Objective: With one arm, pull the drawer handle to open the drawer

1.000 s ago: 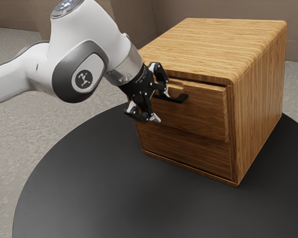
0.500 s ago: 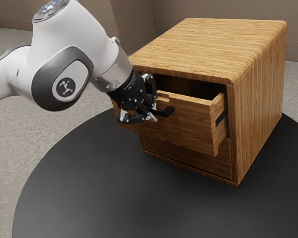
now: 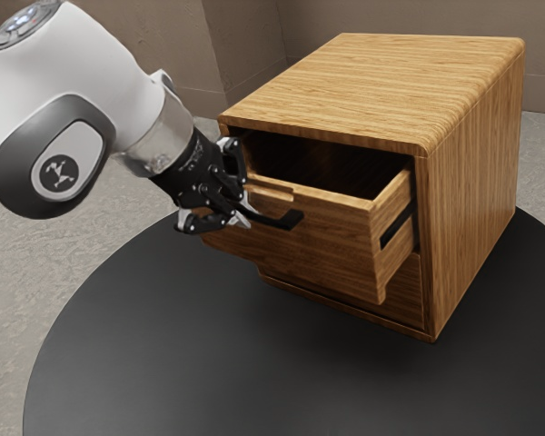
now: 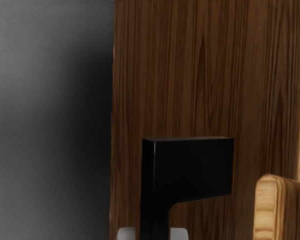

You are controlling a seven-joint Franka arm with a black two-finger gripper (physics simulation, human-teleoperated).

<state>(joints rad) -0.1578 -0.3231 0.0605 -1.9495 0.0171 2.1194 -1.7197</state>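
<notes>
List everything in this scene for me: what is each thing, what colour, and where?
cabinet: one, light wood, on the table toward the exterior view's right
drawer: one, same wood, top of the cabinet, partly open
handle: one, black, on the drawer's front
lower panel: one, wood, under the drawer, flush
table: one, black, round, under the cabinet
floor: grey, around the table
wall: brown, behind
arm: one, white and grey, from the exterior view's left
gripper: one, black, closed on the handle
</notes>
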